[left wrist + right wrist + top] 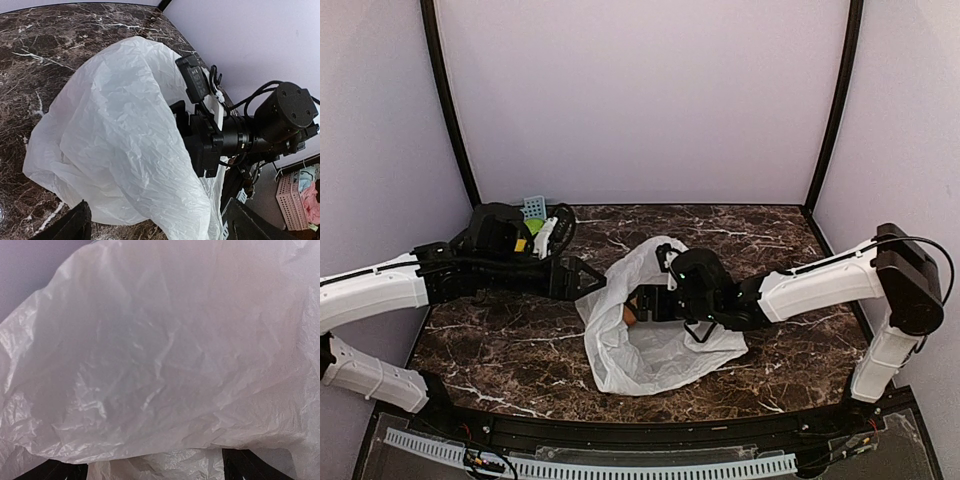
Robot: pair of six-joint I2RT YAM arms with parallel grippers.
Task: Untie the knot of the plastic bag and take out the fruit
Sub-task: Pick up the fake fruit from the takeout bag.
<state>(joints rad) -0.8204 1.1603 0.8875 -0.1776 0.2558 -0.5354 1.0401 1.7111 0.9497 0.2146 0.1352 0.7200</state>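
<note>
While the left gripper is hovering wide open beside the plastic bag, the right gripper is sitting inside it, equally wide. A fruit is showing there.

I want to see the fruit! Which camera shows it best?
The top camera: an orange-brown fruit peeks out of the open plastic bag. In both wrist cameras the crinkly white bag hides the fruit completely.
</note>
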